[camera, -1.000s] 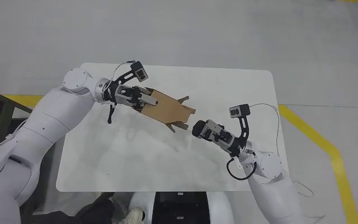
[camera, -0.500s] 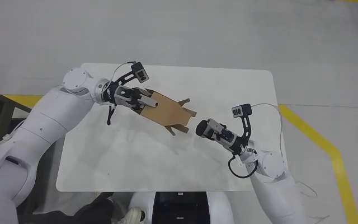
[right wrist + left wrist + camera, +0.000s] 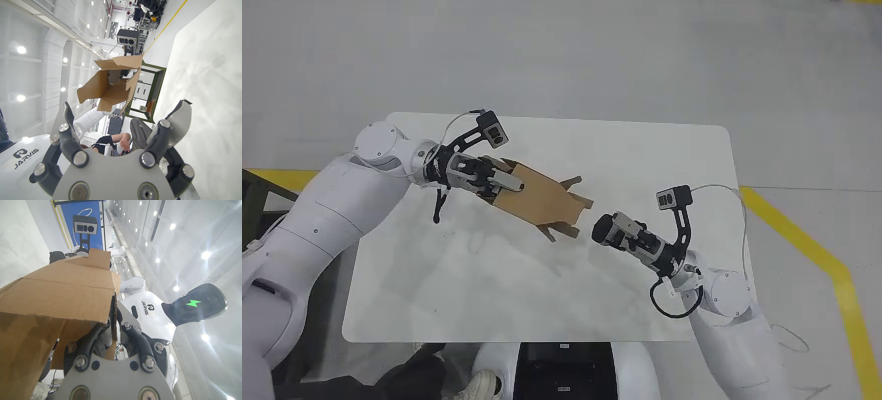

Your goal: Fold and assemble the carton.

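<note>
Metal fingers [image 3: 122, 318] of the left tool [image 3: 114, 321] are closed on one cardboard wall of the carton [image 3: 56, 294], pinching its edge between them. In the top view the left tool [image 3: 504, 180] holds the carton [image 3: 537, 197] above the desk [image 3: 542, 300], between the desk's middle and its far left corner, with the open end turned toward the right edge.

The right tool [image 3: 124, 106] is spread wide and holds nothing. It faces straight into the carton's [image 3: 113, 83] open mouth, where the flaps splay outward. From above, the right tool [image 3: 598, 228] sits just beside those flaps, apart from them, over the middle of the desk.

Over the last second little has moved. The right arm shifted slightly toward the right edge, and the carton's open end dipped a touch toward the near edge. For the last half second both arms and the carton have kept still.

That stillness reads as lining up, not folding. The body of the carton is already opened into a tube, but the end flaps are not yet turned in. The empty right tool seems placed to press one flap inward while the left keeps the carton braced.
</note>
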Robot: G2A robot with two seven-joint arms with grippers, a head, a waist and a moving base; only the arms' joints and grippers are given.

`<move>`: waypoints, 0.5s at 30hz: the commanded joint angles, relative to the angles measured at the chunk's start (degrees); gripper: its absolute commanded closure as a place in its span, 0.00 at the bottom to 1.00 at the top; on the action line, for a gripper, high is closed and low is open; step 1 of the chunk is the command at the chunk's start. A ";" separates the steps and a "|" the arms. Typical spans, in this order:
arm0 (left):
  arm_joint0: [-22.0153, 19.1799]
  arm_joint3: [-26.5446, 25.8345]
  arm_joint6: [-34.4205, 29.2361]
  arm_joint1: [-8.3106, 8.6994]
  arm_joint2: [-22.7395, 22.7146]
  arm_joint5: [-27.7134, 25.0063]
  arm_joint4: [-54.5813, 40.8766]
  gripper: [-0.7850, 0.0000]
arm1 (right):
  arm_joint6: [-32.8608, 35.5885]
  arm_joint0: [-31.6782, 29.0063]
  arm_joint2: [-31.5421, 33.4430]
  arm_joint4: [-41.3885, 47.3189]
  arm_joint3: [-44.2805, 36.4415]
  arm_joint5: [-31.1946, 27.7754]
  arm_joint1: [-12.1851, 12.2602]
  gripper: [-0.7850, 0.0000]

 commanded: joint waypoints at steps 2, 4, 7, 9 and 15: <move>0.78 -1.00 0.72 0.09 -1.45 1.94 -0.56 1.00 | -1.03 0.25 -0.19 -2.38 -0.52 0.10 0.15 0.00; 1.17 -0.72 -0.12 0.27 -2.58 2.80 -0.76 1.00 | -1.30 0.31 0.06 -4.12 -0.51 -0.08 0.33 0.00; 2.09 -0.71 -0.12 0.51 -3.05 4.03 -0.27 1.00 | -0.94 0.17 0.46 -4.55 0.09 -0.99 0.58 0.00; 2.60 -1.17 -0.12 0.58 -2.91 4.98 -0.41 1.00 | -0.66 0.16 0.85 -4.49 0.88 -1.53 0.74 0.00; 3.65 -2.21 -0.12 1.07 -2.35 5.93 -2.98 1.00 | -0.63 1.85 -0.49 -6.41 5.16 -2.10 0.91 0.00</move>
